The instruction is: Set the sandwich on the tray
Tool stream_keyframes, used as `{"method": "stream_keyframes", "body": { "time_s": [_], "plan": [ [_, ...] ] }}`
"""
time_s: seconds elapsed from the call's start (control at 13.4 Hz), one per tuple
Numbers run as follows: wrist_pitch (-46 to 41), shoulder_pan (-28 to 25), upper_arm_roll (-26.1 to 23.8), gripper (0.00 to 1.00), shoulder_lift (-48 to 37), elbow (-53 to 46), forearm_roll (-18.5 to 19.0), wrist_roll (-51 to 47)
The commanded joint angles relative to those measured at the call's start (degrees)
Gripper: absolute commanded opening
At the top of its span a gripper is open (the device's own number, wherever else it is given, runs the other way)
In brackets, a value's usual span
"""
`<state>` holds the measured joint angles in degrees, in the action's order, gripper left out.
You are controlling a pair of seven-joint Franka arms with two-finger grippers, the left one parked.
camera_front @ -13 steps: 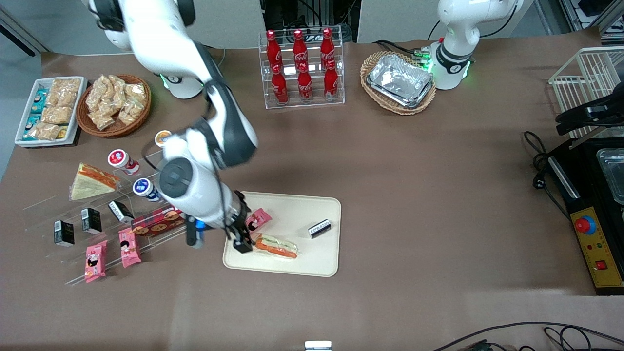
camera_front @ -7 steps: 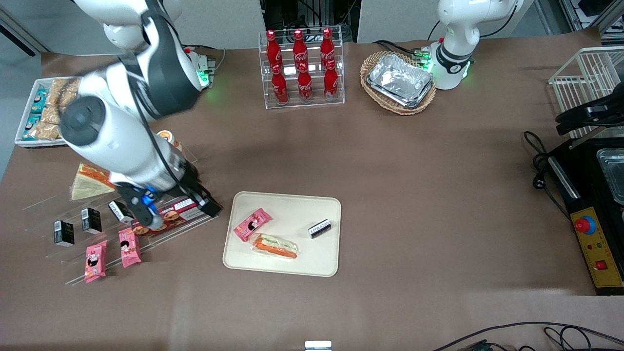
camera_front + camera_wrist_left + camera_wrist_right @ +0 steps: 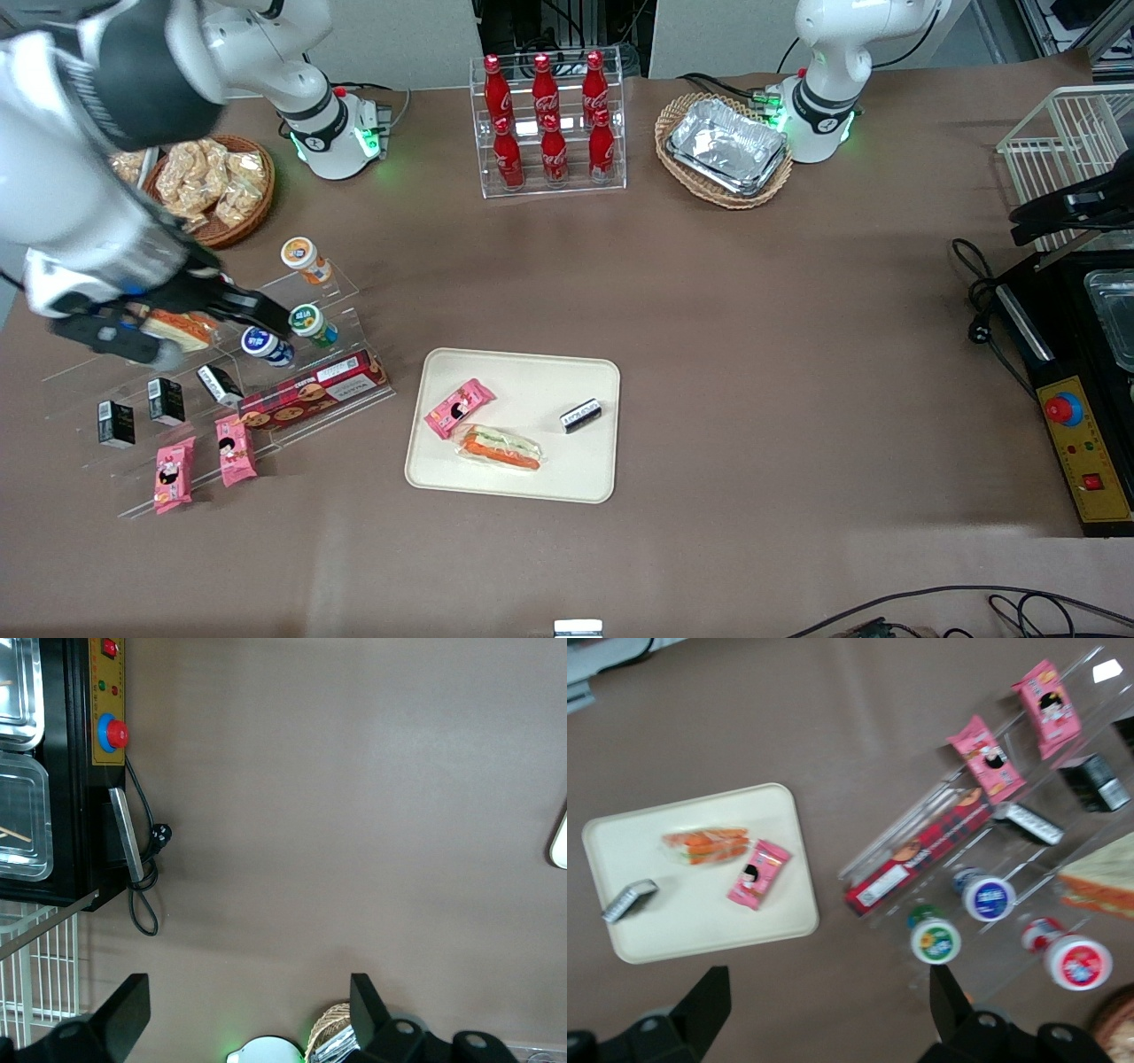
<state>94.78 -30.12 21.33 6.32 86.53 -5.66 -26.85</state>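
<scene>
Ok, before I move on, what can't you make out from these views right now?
- Front view: the gripper, open above the rack, covers most of the spare wedge.
- Right wrist view: that wedge is cut off by the picture's edge.
- Front view: print on the black box beside the sandwich on the tray is too small to read.

Raised right arm's gripper [image 3: 252,312] hangs, fingers seemingly spread.

You're looking at a broad table with a smooth brown top [image 3: 753,310], evenly lit. Toward the parked arm's end stands a black machine with a yellow button panel [image 3: 1085,452]. A white wire basket [image 3: 1054,151] sits farther from the front camera.
</scene>
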Motion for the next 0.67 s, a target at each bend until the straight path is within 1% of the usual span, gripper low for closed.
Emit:
{"method": "stream_keyframes", "body": {
  "time_s": [0.0,0.07,0.15,0.22,0.37,0.52,0.6],
  "plan": [
    [0.0,20.5,-18.7,1.00,-6.7,5.9,4.0,8.8],
    [0.1,25.3,-21.5,1.00,-6.9,6.1,4.1,13.6],
    [0.3,28.9,-22.9,1.00,-6.9,6.0,4.1,18.4],
    [0.8,30.7,-23.0,1.00,-6.7,5.9,4.2,21.6],
    [0.8,33.4,-23.3,1.00,-6.2,5.0,6.3,22.2],
    [0.5,36.9,-27.5,1.00,-6.4,4.3,6.8,21.9],
    [0.1,37.2,-28.4,1.00,-6.6,4.1,7.1,21.9]
  ]
}}
